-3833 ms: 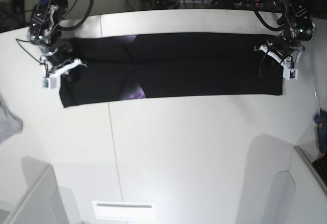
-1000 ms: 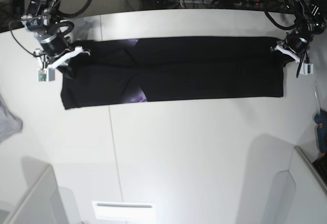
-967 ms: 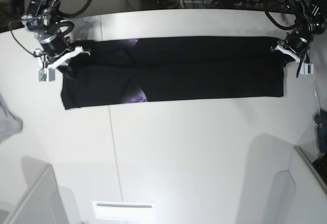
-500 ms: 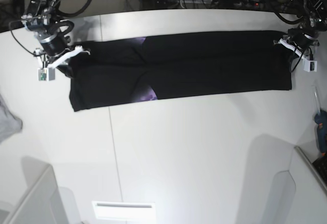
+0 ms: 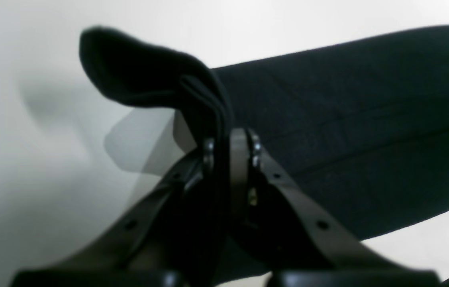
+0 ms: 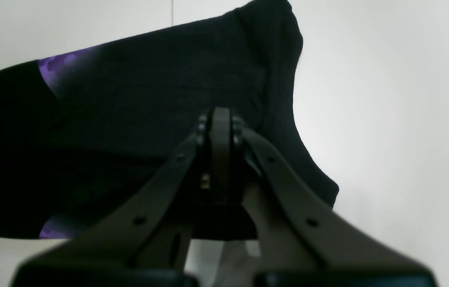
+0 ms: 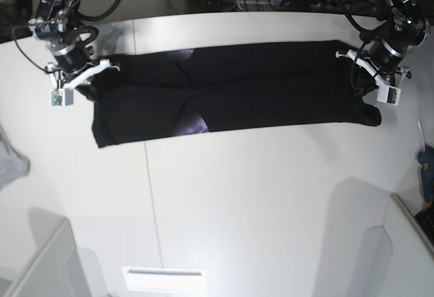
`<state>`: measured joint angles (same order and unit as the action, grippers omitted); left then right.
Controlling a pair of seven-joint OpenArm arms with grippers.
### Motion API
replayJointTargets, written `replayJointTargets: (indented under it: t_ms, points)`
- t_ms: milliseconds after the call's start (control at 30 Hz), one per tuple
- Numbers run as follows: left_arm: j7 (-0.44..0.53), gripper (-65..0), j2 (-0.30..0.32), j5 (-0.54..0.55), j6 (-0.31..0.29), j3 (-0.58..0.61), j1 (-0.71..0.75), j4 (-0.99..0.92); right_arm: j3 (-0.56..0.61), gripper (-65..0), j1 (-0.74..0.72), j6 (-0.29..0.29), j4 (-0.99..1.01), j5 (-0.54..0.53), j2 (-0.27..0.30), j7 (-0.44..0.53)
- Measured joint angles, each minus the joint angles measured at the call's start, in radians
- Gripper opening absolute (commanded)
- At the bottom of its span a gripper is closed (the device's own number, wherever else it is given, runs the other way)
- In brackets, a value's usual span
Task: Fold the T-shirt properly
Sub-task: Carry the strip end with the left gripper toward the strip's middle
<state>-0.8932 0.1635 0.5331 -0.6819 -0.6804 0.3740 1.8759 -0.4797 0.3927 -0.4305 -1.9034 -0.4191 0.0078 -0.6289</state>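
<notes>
Pinching T-shirt (image 7: pixel 258 93) ends, grippers seemingly clamped

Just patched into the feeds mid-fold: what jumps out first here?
A black T-shirt, folded into a long band, stretches across the far side of the white table, with a purple print showing near its middle-left. Each end is pinched: the left tool grips the end on the base view's right, lifting a fold of cloth; the right tool is shut on the opposite end.
</notes>
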Motion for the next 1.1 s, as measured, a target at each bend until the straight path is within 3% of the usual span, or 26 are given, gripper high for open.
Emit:
replayJointTargets:
  t_ms: [233,367,533,767,867,1100]
  points:
    - [-0.008,-65.0,-0.031,-0.001,0.001,0.119,0.003,0.044,0.000,-65.0,0.000,0.000,0.000,0.000,0.000,0.000]
    - [-0.008,-65.0,-0.032,-0.005,0.080,0.217,0.003,0.043,0.000,-65.0,-0.007,0.000,0.000,-0.001,0.000,0.001]
    - [-0.005,-65.0,-0.042,-0.003,0.109,0.346,-0.002,0.043,0.000,-65.0,-0.007,0.000,0.000,0.000,0.000,0.001]
    - [-0.004,-65.0,-0.061,-0.001,0.163,0.468,-0.023,0.042,0.000,-65.0,-0.006,0.000,0.000,0.000,0.000,-0.001]
    - [-0.001,-65.0,-0.063,-0.001,0.212,0.513,-0.034,0.042,0.000,-65.0,-0.007,0.000,0.000,0.000,0.000,0.000]
    - [-0.001,-65.0,-0.064,0.002,0.249,0.617,-0.063,0.041,0.000,-65.0,-0.007,0.000,0.000,0.000,0.000,0.000]
